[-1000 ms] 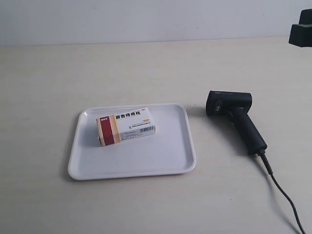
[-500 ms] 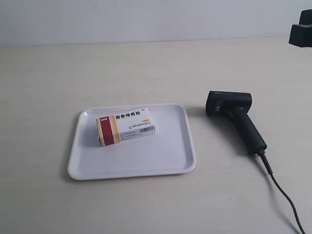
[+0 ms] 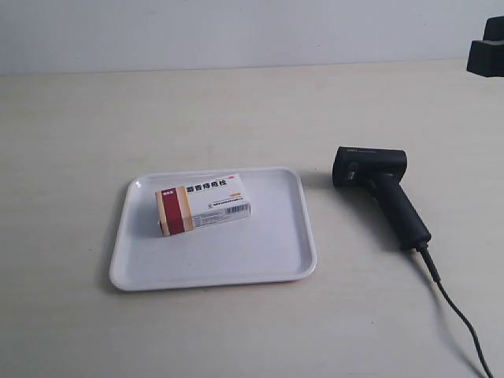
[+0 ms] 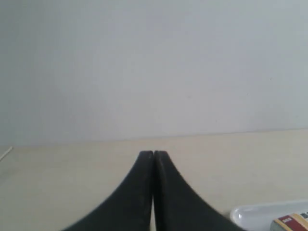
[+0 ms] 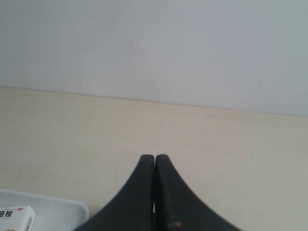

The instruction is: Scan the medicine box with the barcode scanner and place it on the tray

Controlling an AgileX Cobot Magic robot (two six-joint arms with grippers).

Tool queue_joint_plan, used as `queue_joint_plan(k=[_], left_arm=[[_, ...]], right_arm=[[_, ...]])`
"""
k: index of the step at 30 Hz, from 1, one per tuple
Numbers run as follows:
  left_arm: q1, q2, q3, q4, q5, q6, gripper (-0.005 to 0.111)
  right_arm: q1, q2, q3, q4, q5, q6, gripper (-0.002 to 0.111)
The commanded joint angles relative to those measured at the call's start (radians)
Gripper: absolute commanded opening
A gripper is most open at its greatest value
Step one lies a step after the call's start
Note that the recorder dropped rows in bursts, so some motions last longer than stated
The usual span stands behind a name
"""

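The medicine box (image 3: 204, 204) lies flat inside the white tray (image 3: 260, 252), toward its far left part, red and tan band at its left end. The black barcode scanner (image 3: 382, 193) lies on its side on the table to the right of the tray, its cable (image 3: 457, 315) trailing to the lower right corner. My left gripper (image 4: 153, 153) is shut and empty, held above the table; a tray corner (image 4: 250, 214) and the box's end (image 4: 291, 222) show beside it. My right gripper (image 5: 154, 156) is shut and empty too, with the tray corner (image 5: 67, 207) and box (image 5: 17, 217) beside it.
A pale wooden table (image 3: 236, 110) runs back to a plain light wall (image 3: 236, 31). A black piece of an arm (image 3: 487, 51) juts in at the exterior view's top right edge.
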Motion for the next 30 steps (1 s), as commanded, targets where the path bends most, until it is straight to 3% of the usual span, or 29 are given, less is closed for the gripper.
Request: queue_joint_plan(k=[1, 9, 15, 30], left_arm=[[0.001, -0.006, 0.003, 0.170, 0.079, -0.187, 0.003], [0.009, -0.006, 0.003, -0.038, 0.148, 0.012, 0.003], [0.070, -0.006, 0.003, -0.058, 0.148, 0.029, 0.003], [0.072, -0.006, 0.003, -0.058, 0.152, 0.027, 0.003]], right_arm=[[-0.004, -0.005, 0.006, 0.000, -0.002, -0.003, 0.000], [-0.004, -0.005, 0.006, 0.000, 0.000, -0.003, 0.000], [-0.004, -0.005, 0.006, 0.000, 0.000, -0.003, 0.000], [-0.004, -0.005, 0.006, 0.000, 0.000, -0.003, 0.000]])
